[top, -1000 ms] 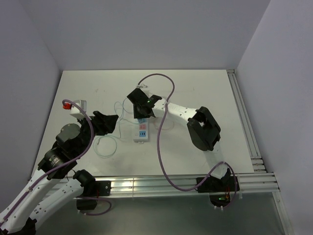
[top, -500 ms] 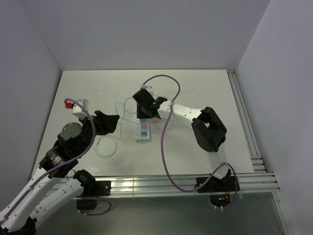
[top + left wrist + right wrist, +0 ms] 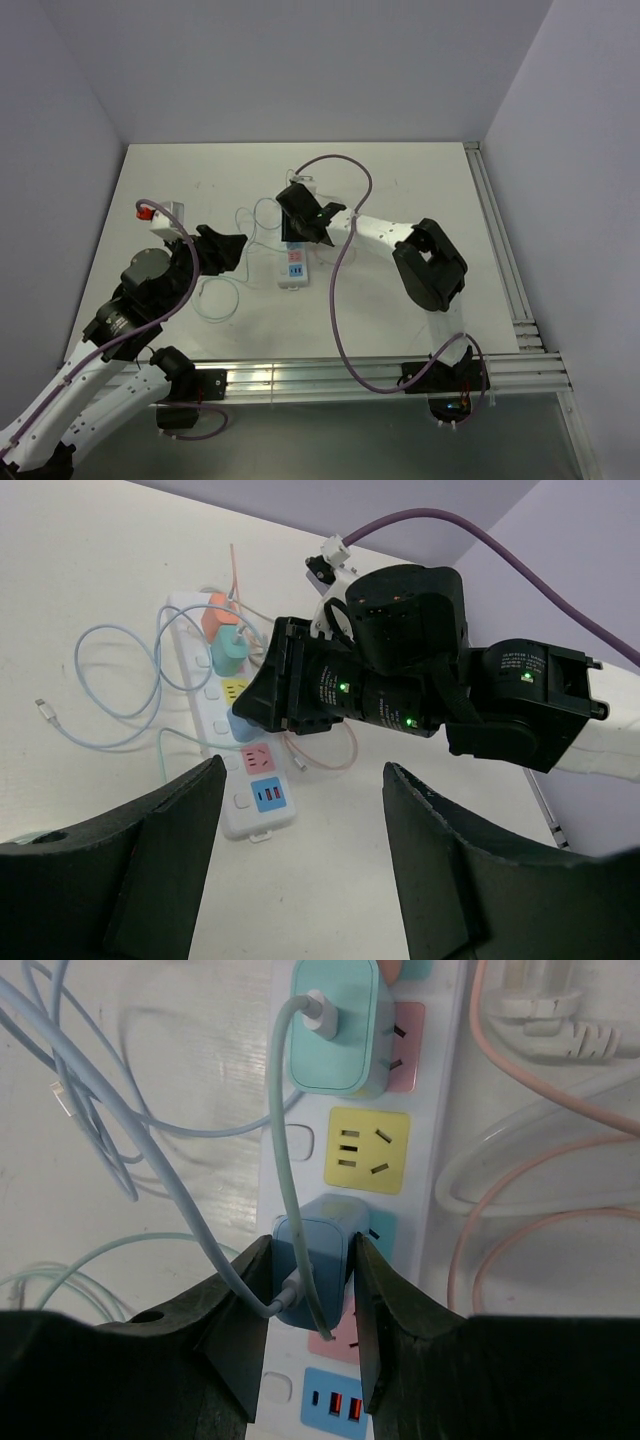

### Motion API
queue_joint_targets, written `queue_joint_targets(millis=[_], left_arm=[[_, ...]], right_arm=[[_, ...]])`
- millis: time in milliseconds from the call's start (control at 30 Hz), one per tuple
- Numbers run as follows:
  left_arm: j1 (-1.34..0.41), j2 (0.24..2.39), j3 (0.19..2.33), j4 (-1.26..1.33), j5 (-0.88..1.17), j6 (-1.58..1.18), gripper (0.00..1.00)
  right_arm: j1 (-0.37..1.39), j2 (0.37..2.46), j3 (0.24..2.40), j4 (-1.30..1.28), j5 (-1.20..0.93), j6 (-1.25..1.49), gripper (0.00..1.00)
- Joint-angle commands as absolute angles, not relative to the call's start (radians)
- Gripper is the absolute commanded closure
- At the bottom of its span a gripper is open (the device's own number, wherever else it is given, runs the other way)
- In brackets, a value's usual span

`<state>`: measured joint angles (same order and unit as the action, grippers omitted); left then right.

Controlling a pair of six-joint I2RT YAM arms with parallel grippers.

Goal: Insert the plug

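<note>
A light-blue plug (image 3: 320, 1235) with a pale cable stands on the white power strip (image 3: 428, 1165), over the teal socket just below the yellow socket (image 3: 367, 1150). My right gripper (image 3: 310, 1280) is shut on it, one finger on each side. Whether its prongs are fully in is hidden. From above, the right gripper (image 3: 300, 220) covers the strip's (image 3: 292, 270) far half. My left gripper (image 3: 226, 246) hovers open and empty left of the strip. In the left wrist view the left gripper (image 3: 303, 785) faces the strip's near end (image 3: 248, 805) and the plug (image 3: 242, 726).
A teal plug (image 3: 335, 1025) sits in the socket farther along the strip. Pale blue and green cables (image 3: 225, 295) loop on the table left of the strip; pink cable (image 3: 520, 1160) coils on its right. A purple cable (image 3: 335, 300) hangs from the right arm. Aluminium rails (image 3: 520, 300) line the right edge.
The right gripper, still holding the blue plug, has shifted a little to the right and farther along the strip. The left gripper has crept slightly towards the strip.
</note>
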<state>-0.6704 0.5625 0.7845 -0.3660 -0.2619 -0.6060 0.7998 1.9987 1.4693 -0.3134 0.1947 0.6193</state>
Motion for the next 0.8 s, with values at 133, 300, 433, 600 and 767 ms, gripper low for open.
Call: queue_joint_targets(millis=[133,300,433,600,767], left_arm=[[-0.664,0.568,0.781,-0.324,-0.244,-0.617,0.31],[-0.664,0.568,0.790,-0.333,-0.242,-0.607,0.30],[-0.664,0.574,0.795,-0.331,-0.238,-0.612,0.31],[-0.664,0.572,0.793,-0.327,-0.233,-0.624,0.29],[-0.664,0.574,0.796,-0.357,-0.256,-0.641,0.27]], right_arm=[[0.827,2.105,1.272,-0.428,0.192,0.618,1.00],[0.828,2.117,1.255,-0.416,0.221,0.611,1.00],[0.827,2.050,1.261,-0.376,0.230,0.583,1.00],[0.818,1.987,1.331,-0.382,0.273,0.551,0.88],[0.808,1.951,1.400,-0.377,0.267,0.523,0.55]])
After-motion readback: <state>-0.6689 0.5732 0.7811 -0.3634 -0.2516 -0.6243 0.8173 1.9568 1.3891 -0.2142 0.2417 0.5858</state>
